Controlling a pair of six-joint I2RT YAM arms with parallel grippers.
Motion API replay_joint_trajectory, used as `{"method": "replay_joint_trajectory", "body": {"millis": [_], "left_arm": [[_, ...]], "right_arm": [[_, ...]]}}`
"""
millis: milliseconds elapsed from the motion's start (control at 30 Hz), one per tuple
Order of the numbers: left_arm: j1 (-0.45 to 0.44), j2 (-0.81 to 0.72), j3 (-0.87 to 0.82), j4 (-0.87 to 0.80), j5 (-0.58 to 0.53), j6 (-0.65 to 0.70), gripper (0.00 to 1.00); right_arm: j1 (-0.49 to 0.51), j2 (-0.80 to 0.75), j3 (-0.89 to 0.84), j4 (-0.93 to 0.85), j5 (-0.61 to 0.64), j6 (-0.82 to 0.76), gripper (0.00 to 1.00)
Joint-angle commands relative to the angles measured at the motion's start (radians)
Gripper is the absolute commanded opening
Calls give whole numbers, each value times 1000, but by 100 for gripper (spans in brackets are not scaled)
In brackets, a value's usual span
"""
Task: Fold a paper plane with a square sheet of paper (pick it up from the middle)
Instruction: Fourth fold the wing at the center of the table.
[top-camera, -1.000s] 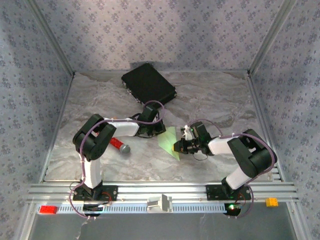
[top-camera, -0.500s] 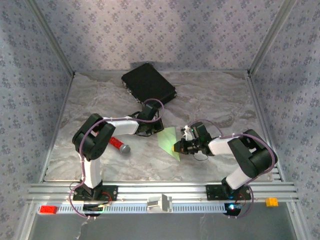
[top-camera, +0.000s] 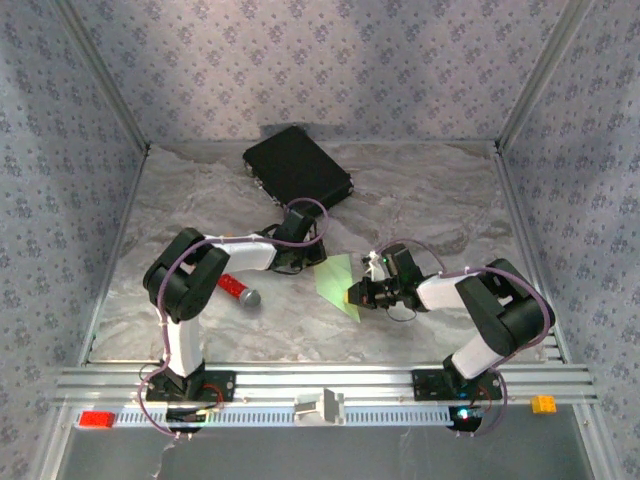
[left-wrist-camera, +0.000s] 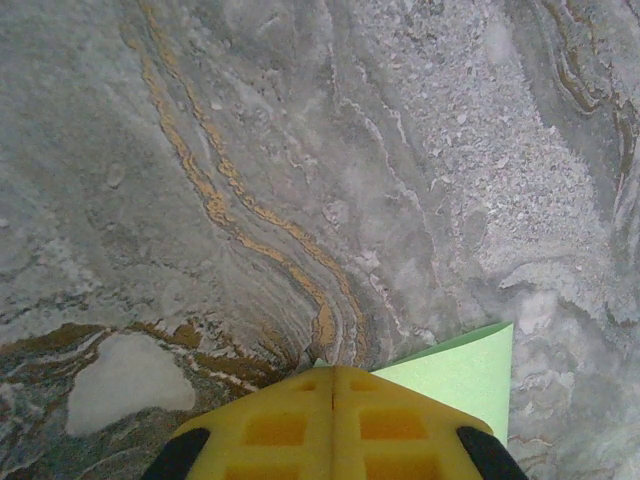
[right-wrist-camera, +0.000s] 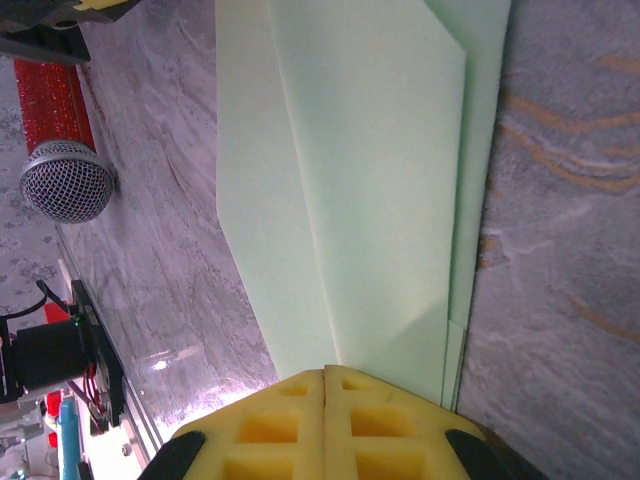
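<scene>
**Both grippers closed at the folded green sheet**

Finds the square sheet of paper (top-camera: 337, 285) flat on the marbled table (top-camera: 430, 200), about midway between the two arms, light green and already creased. Shows, from the right wrist, overlapping layers with slanted fold edges.

Meets the left gripper (top-camera: 312, 264) at the sheet's far left corner. Sees its yellow fingers (left-wrist-camera: 275, 425) pressed together with no gap, tips down close to the table just beside that corner. Cannot tell whether touching the paper.

Places the right gripper (top-camera: 352, 294) at the sheet's right-hand edge, yellow pads likewise squeezed together, tips over the layered paper. Cannot tell whether pinching an edge or only pressing on it.

Notes a red-handled microphone (top-camera: 240, 290) with a grey mesh head lying left of the paper, apart from it, near the left arm. Notes a black case (top-camera: 297, 168) toward the back of the table, beyond the left gripper.
</scene>
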Motion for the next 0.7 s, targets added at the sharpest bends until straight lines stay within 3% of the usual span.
{"method": "replay_joint_trajectory", "body": {"millis": [0, 667], "left_arm": [[26, -24, -9, -46, -90, 31, 6], [-44, -151, -51, -3, -34, 34, 10]], "right_arm": [[1, 31, -65, -212, 12, -20, 0], [-7, 35, -57, -214, 13, -20, 0]]}}
